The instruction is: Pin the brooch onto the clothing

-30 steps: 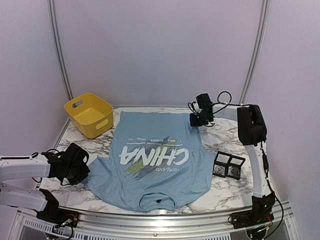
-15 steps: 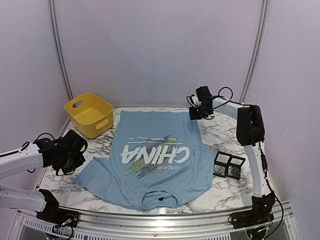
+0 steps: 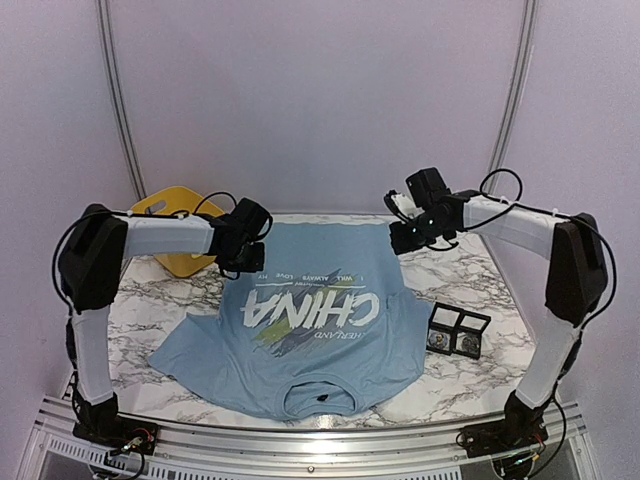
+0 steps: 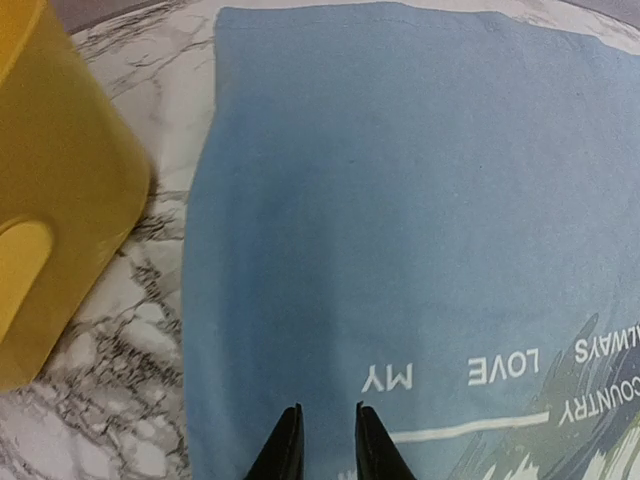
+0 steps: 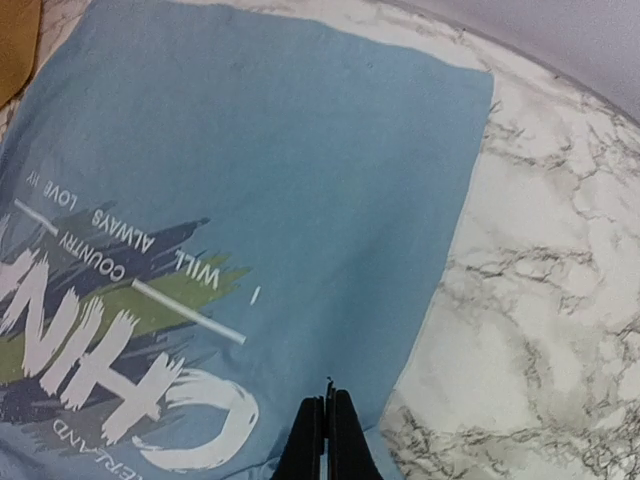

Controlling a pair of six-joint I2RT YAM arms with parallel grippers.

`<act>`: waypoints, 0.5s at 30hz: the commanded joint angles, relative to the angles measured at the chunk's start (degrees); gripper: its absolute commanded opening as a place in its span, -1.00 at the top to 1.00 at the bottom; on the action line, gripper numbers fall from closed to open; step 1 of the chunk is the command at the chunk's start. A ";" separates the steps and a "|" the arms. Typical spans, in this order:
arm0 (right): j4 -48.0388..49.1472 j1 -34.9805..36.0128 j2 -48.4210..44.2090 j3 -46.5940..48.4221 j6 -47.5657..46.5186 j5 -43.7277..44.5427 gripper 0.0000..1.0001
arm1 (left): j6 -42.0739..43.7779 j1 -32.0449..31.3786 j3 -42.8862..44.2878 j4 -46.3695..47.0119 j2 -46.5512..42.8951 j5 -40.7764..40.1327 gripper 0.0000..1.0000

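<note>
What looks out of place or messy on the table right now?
Nothing spilled or damaged. The T-shirt lies slightly rumpled: its sleeve on the left arm's side fans out flat, while the one beside the black case is bunched up.

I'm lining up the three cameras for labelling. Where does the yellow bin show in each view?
Top external: yellow bin at far left, partly behind the left arm.
Left wrist: bin fills the left edge.
Right wrist: bin is only a dull sliver, top left corner.
Shared landmark: the "LOVE MY" lettering on the T-shirt.
</note>
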 commanded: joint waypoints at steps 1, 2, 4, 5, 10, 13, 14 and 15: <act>-1.79 4.11 -7.34 -10.12 4.37 -1.15 1.00 | 7.85 1.50 9.73 0.47 8.74 4.08 0.61; -1.76 5.07 -9.07 -12.64 5.33 -1.57 1.00 | 7.75 1.94 11.41 0.42 10.65 4.67 0.61; -1.65 6.82 -11.91 -16.92 8.05 -1.15 1.00 | 7.13 2.81 14.47 0.21 13.96 5.48 0.61; -0.98 7.54 -12.75 -19.92 9.25 -1.41 1.00 | 6.64 3.14 15.52 -0.05 15.61 5.65 0.61; 2.83 8.31 -14.46 -29.46 16.22 0.04 1.00 | 1.12 5.16 16.44 -0.77 20.00 7.67 0.61; 2.57 8.34 -14.89 -32.86 18.38 5.10 1.00 | 0.59 5.52 15.54 -0.69 19.81 7.46 0.62; 2.84 8.32 -14.92 -33.83 18.65 5.29 1.00 | 0.97 5.52 15.28 -0.65 19.62 7.33 0.62; 3.39 8.35 -14.81 -34.80 18.68 4.85 1.00 | 1.36 5.47 15.09 -0.69 19.42 6.97 0.62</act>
